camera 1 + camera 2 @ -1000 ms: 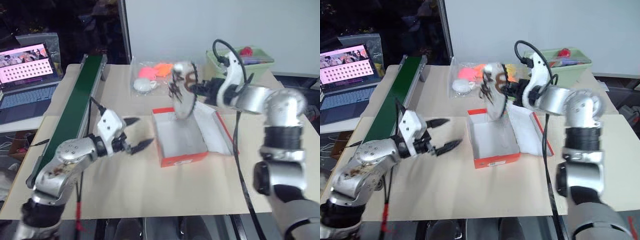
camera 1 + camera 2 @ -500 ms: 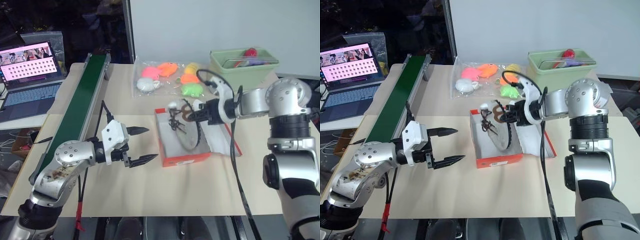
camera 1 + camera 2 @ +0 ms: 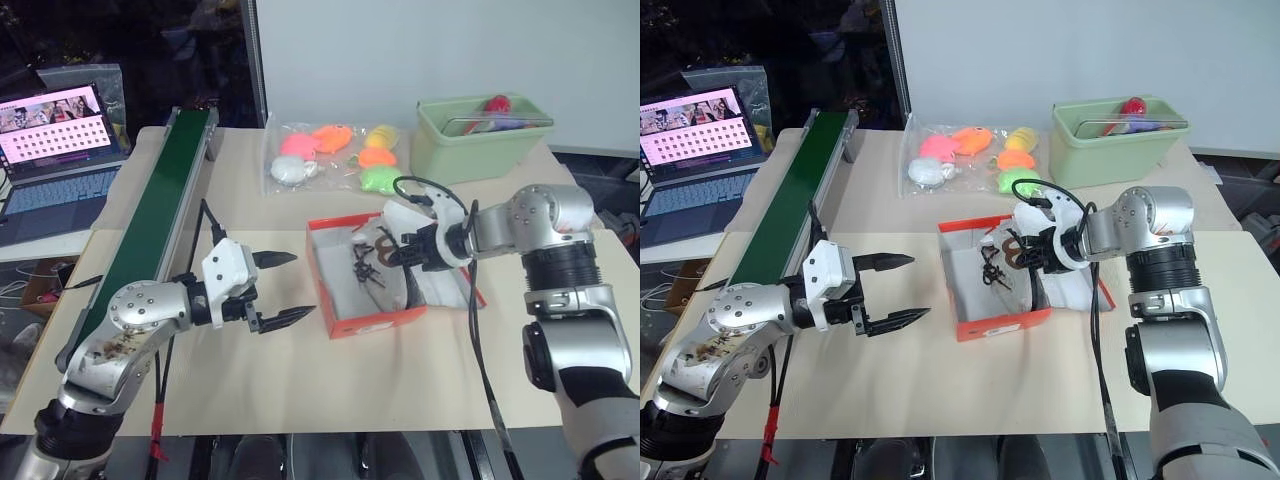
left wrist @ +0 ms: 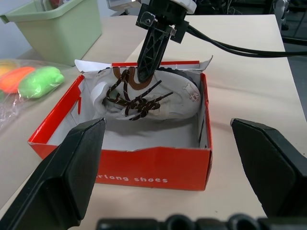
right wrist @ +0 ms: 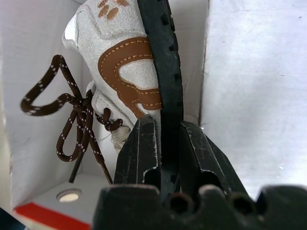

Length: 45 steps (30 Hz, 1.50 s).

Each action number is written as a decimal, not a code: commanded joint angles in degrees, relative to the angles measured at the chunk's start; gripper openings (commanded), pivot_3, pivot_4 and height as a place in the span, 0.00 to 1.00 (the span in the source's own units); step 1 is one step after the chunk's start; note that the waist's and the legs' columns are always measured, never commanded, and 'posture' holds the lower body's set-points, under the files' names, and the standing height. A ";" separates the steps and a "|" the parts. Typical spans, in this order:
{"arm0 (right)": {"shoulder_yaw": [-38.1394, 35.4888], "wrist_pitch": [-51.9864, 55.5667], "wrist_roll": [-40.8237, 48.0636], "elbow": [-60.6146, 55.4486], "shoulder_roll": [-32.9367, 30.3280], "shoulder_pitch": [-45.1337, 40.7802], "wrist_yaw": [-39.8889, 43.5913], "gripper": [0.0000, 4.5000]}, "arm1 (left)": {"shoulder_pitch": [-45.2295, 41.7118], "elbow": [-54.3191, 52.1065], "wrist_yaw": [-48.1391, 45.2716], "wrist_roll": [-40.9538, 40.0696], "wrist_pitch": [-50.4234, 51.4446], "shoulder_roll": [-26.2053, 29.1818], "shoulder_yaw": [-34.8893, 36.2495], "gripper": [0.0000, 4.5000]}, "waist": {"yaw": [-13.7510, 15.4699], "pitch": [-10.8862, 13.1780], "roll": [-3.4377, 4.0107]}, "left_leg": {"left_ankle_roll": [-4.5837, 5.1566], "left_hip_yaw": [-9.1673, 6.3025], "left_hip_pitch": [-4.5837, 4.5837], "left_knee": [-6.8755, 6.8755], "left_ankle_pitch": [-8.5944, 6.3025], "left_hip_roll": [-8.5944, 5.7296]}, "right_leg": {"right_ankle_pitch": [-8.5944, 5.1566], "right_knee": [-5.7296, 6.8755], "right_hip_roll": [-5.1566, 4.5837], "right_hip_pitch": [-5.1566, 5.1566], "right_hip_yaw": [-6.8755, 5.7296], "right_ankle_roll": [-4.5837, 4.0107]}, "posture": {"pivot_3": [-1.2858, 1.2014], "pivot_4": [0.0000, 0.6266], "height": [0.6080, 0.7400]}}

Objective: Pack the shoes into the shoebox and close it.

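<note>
one shoe (image 4: 144,96) inside one shoebox (image 4: 129,163)

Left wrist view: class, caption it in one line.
Black right gripper lowers a cream suede sneaker with dark brown laces into the open orange-red cardboard shoebox.

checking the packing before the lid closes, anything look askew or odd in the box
The shoe lies on its side in the shoebox, sole against the far wall, laces sprawled loose. The right gripper is shut on it. Nothing looks spilled or damaged.
</note>
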 commanded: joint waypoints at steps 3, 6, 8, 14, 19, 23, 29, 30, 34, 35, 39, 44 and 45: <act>-2.77 -1.29 -2.38 -1.75 2.32 -1.39 1.79 0.39 | -0.13 -2.78 0.53 -0.39 -0.24 0.66 1.59 1.00 | 0.02 0.00 0.00 | 0.00 0.00 0.00 0.00 0.00 0.00 | 0.00 0.02 0.00 0.00 0.00 0.00 | 0.52 0.24 0.92; -3.52 -0.92 -3.36 -1.97 3.52 -2.32 1.98 0.61 | -0.07 -2.78 0.50 -0.37 -0.34 0.75 1.67 1.00 | 0.05 0.00 0.00 | -0.01 0.01 0.00 0.00 0.00 0.00 | 0.00 0.04 0.00 0.01 0.00 0.00 | 0.52 0.24 0.92; -4.16 -0.27 -3.70 -2.55 4.27 -3.18 2.04 0.73 | -0.10 -2.74 0.52 -0.35 -0.40 0.76 1.75 1.00 | 0.07 0.00 0.00 | -0.01 0.00 0.00 0.00 0.01 0.00 | 0.00 0.04 0.01 0.01 0.00 0.00 | 0.52 0.24 0.92; -5.30 -1.27 -5.27 -5.52 5.11 -6.65 2.11 0.83 | -0.72 -1.15 1.39 0.72 -1.14 0.43 2.11 1.00 | 0.04 0.00 0.00 | -0.02 0.00 0.00 0.00 0.01 0.00 | 0.00 0.12 0.01 0.00 0.00 0.00 | 0.52 0.24 0.92; -4.11 -11.59 -8.28 -12.73 3.05 -6.88 4.30 0.83 | -2.89 3.20 10.81 2.97 0.39 -3.81 4.93 1.00 | 0.06 0.00 0.00 | -0.02 -0.01 0.00 0.01 0.01 0.00 | 0.00 0.11 0.01 0.00 -0.01 0.00 | 0.52 0.24 0.92; -3.84 -26.57 -5.47 -33.52 4.40 2.03 12.28 0.83 | -4.24 6.72 29.45 10.09 3.21 -11.28 10.38 1.00 | 0.20 -0.02 -0.03 | -0.02 -0.04 0.00 0.02 0.01 0.00 | 0.01 0.09 0.01 0.02 -0.03 0.01 | 0.52 0.24 0.92; 3.63 -45.26 -9.16 -50.86 8.73 17.45 18.18 0.83 | 0.08 6.49 46.31 17.15 9.21 -17.42 19.25 1.00 | -0.51 -0.05 -0.06 | -0.08 -0.14 0.00 0.05 0.05 0.00 | -0.02 0.15 0.03 0.05 -0.06 0.08 | 0.52 0.24 0.92; 5.17 -47.69 -10.91 -49.97 9.18 19.04 18.25 0.83 | 0.91 6.72 46.89 17.50 9.33 -17.49 19.95 1.00 | -0.42 -0.05 -0.07 | -0.09 -0.13 0.03 0.06 0.05 0.00 | -0.02 0.15 0.03 0.08 -0.06 0.08 | 0.52 0.24 0.92; 7.39 -55.66 -13.92 -44.52 12.30 24.28 19.49 0.89 | 3.42 9.28 45.77 18.42 8.24 -16.00 20.90 1.00 | 0.36 -0.07 -0.11 | -0.15 -0.17 0.18 0.16 0.11 0.00 | 0.01 0.13 0.03 0.17 -0.06 0.02 | 0.52 0.24 0.92; 8.03 -56.78 -14.47 -43.84 12.36 25.03 20.38 0.94 | 3.74 10.03 45.61 18.72 7.85 -15.66 21.22 1.00 | 0.52 -0.07 -0.12 | -0.19 -0.19 0.22 0.16 0.18 0.00 | 0.03 0.15 0.03 0.19 -0.08 -0.02 | 0.52 0.24 0.92; 9.53 -58.34 -13.89 -42.90 12.60 27.60 24.10 1.00 | 3.57 13.41 45.41 17.57 6.76 -15.18 24.64 1.00 | 0.44 -0.08 -0.12 | -0.21 -0.21 0.37 0.14 0.24 0.00 | 0.07 0.16 0.04 0.29 -0.07 -0.09 | 0.52 0.24 0.92; 10.93 -60.66 -15.10 -42.10 12.24 29.71 27.33 1.00 | 2.70 15.15 44.51 17.53 5.78 -14.89 25.26 1.00 | 0.25 -0.08 -0.13 | -0.21 -0.22 0.37 0.07 0.24 0.00 | 0.07 0.13 0.04 0.29 -0.07 -0.09 | 0.52 0.24 0.92; 10.95 -61.18 -15.26 -41.66 12.44 30.18 27.49 1.00 | 2.59 15.50 44.25 17.62 5.57 -14.83 25.12 1.00 | 0.21 -0.08 -0.13 | -0.21 -0.21 0.37 0.07 0.24 0.00 | 0.07 0.13 0.04 0.30 -0.07 -0.09 | 0.52 0.24 0.92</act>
